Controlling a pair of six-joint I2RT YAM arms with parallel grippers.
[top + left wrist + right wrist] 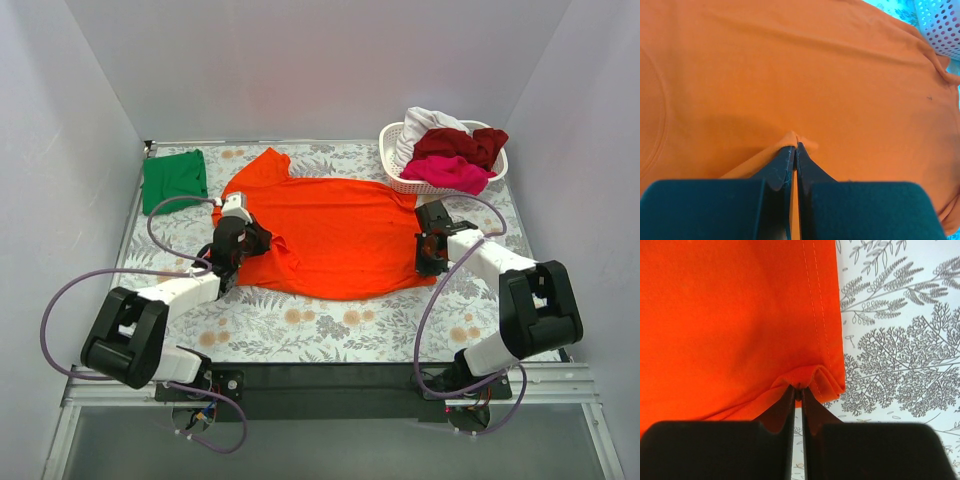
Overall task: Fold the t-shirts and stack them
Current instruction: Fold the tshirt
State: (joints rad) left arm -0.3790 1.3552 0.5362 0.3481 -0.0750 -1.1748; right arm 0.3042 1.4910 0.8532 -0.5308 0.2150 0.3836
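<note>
Floral tabletop [300,325], centre: orange-red t-shirt [340,235] spread flat, pinched at opposite edges by left tool [796,146] and right tool [798,390]. Far left: green t-shirt [175,182]. Far right: basket [402,183] holding white t-shirt [425,125], dark red t-shirt [460,145], magenta t-shirt [450,172].

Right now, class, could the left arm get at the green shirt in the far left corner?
Probably not yet. The path to the green shirt looks free, but the left claw is shut on the orange shirt and would have to let go first.
</note>
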